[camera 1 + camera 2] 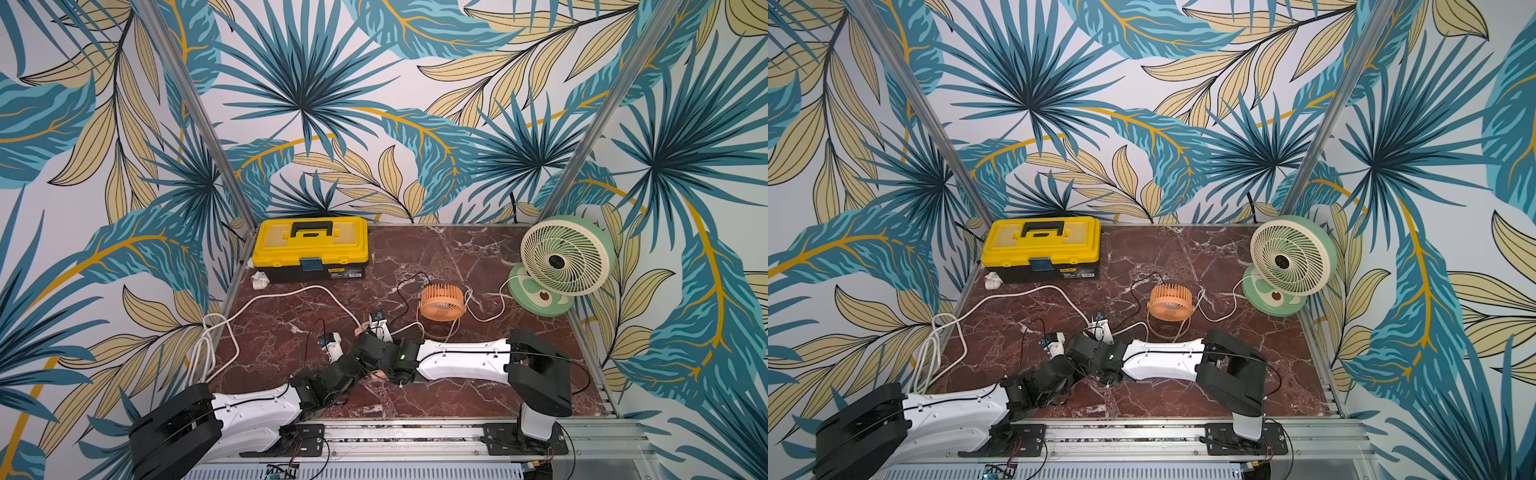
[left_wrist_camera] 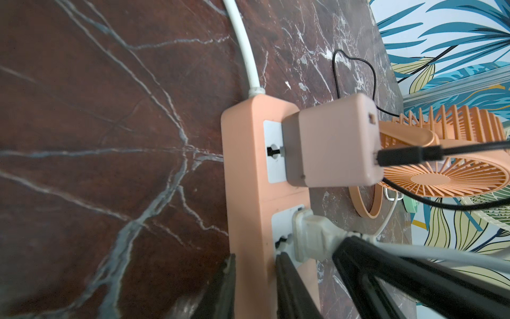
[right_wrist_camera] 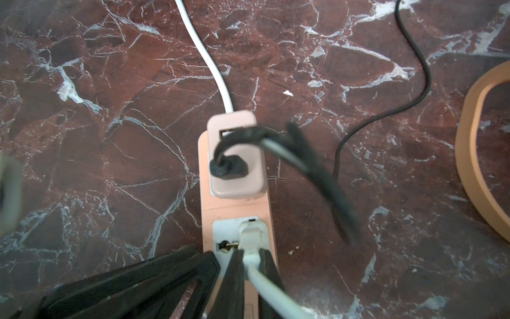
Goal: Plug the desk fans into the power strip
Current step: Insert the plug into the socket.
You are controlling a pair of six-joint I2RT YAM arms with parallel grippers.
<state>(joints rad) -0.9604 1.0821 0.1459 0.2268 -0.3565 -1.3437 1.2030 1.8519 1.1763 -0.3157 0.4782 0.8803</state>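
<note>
Here both grippers grip at the power strip, which lies mid-way across the marble table.
The left gripper pinches the strip's body across its width, a finger pressed to each long side. The right gripper is clamped on the white plug, seated at the second socket face. The green fan stands at the far right corner.
</note>
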